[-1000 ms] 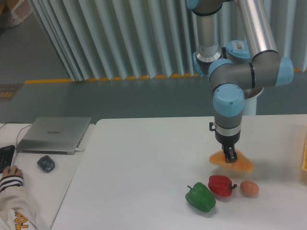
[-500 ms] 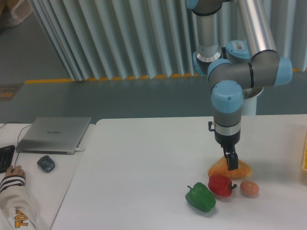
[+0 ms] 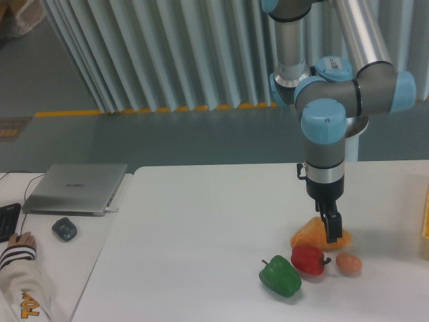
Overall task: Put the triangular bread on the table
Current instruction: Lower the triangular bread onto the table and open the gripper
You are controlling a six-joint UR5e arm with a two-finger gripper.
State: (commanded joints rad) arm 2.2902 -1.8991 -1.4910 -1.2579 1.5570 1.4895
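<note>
The triangular bread [image 3: 310,235], an orange-yellow wedge, lies on the white table [image 3: 201,228] just behind the red pepper [image 3: 308,259]. My gripper [image 3: 330,229] points straight down at the bread's right half. Its dark fingers [image 3: 331,227] overlap the bread and are well above the tabletop. From this side the fingers read as one dark shape, so the gap between them is hidden. They no longer hold the bread.
A green pepper [image 3: 280,276] and a tan-pink egg [image 3: 348,263] lie in front of the bread. A yellow object [image 3: 425,215] shows at the right edge. On the adjoining desk at left are a laptop [image 3: 75,188], a mouse [image 3: 64,229] and a person's hand [image 3: 16,240].
The bread came down from a slightly lifted, blurred position onto the table behind the red pepper. The arm then shifted a little right while the bread stayed put.
</note>
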